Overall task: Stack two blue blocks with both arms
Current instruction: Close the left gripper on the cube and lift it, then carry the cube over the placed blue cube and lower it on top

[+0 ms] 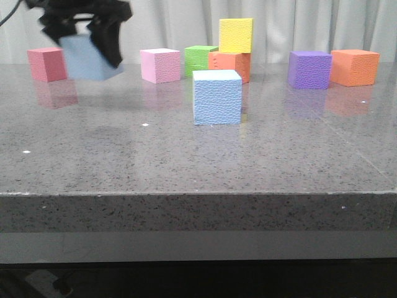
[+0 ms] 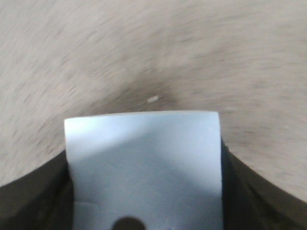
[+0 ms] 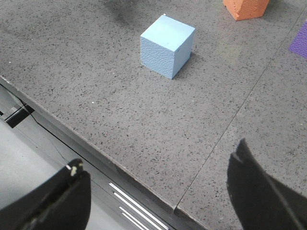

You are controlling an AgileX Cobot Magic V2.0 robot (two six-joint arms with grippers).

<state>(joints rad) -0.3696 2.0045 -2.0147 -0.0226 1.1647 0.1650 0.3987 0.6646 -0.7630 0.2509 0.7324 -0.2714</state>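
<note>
Black fingers of the left gripper (image 1: pixel 84 34) are clamped on one blue block (image 1: pixel 90 57), which hangs clear of the grey stone table (image 1: pixel 186 167) with a faint shadow on the surface beneath it. In the left wrist view that held block (image 2: pixel 144 167) fills the space between the dark fingers (image 2: pixel 29 201), and the tabletop past it is blurred. Just behind the left gripper, on its outer side, a red-pink cube (image 1: pixel 47 64) rests on the table. Toward the robot's right from the gripper stand a pink cube (image 1: pixel 160 65), a green cube (image 1: pixel 200 60), and an orange cube (image 1: pixel 231 65) with a yellow cube (image 1: pixel 236 35) on top of it.

The second blue block (image 1: pixel 217 97) sits on the table in front of that stacked pair, well apart from the left gripper and lower than the held block. The right gripper (image 3: pixel 158 191) hangs over the table's near edge with its fingers spread wide apart and nothing between them; the second blue block (image 3: pixel 167 45) lies ahead of it, well apart. Farther on the robot's right are a purple cube (image 1: pixel 309 69) and another orange cube (image 1: pixel 355 67).
</note>
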